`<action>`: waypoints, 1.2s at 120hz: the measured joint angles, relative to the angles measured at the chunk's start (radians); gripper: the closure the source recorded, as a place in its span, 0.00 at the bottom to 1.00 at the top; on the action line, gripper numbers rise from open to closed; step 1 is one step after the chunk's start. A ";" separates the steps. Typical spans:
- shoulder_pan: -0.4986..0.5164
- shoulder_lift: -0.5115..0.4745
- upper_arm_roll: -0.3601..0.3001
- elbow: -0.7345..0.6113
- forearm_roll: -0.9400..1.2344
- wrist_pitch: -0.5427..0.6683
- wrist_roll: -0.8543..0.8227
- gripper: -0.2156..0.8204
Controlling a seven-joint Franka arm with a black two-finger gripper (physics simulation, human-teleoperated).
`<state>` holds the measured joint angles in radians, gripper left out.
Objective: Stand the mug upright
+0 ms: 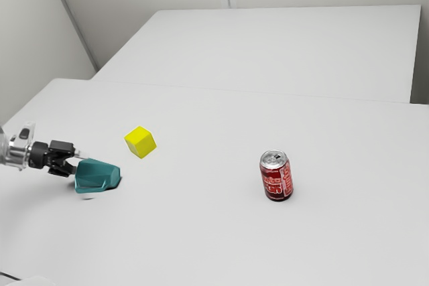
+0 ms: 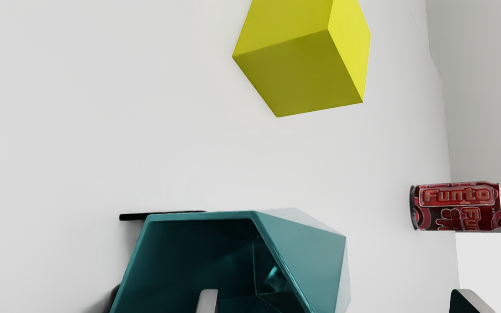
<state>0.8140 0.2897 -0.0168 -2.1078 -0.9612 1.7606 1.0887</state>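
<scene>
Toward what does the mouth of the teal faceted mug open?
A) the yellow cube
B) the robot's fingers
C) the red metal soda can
B: the wrist view looks into the dark inside of the mug, with one of the fingers in front of it.

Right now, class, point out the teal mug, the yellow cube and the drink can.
Teal mug [image 2: 311,258]: wrist view, on its outer wall.
Yellow cube [image 2: 300,76]: wrist view, on its darkest visible face.
Drink can [image 1: 273,180]: exterior view, on its red side.
</scene>
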 joint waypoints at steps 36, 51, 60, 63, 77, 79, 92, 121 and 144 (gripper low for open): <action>-0.008 0.015 -0.005 0.001 -0.010 -0.011 0.047 0.36; -0.009 0.013 -0.007 0.001 -0.011 -0.016 0.060 0.52; -0.009 0.012 -0.007 0.001 -0.011 -0.020 0.067 0.61; -0.009 0.011 -0.008 0.002 -0.011 -0.021 0.069 0.64; -0.009 0.009 -0.008 0.001 -0.011 -0.027 0.077 0.77; -0.010 0.009 -0.008 0.001 -0.011 -0.028 0.078 0.79; -0.010 0.008 -0.009 0.001 -0.011 -0.031 0.083 0.87; -0.023 -0.032 -0.012 0.001 -0.010 -0.037 0.090 0.93; -0.068 -0.125 -0.010 -0.034 -0.007 -0.039 0.083 0.95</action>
<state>0.7465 0.1644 -0.0272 -2.1421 -0.9683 1.7215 1.1720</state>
